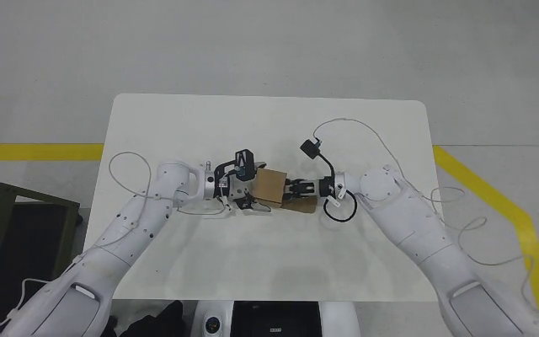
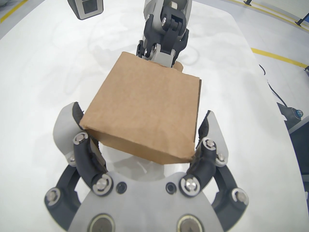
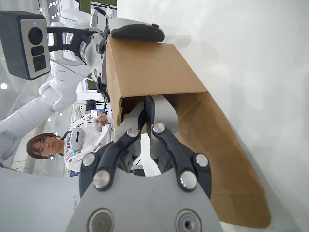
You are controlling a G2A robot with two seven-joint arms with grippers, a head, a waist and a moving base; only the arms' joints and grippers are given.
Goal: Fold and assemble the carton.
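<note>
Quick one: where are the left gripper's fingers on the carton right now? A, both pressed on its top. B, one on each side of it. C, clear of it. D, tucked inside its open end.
B: the left wrist view shows the left gripper with one finger against each side of the carton.

Matt brown carton (image 2: 144, 102) of slightly fibrous cardboard. Under the carton, a smooth white table (image 2: 43, 68) with a faint sheen. Against the carton, the left gripper (image 2: 142, 115) has satin grey metal fingers (image 2: 62, 126) with rough black pads (image 2: 78, 112).
</note>
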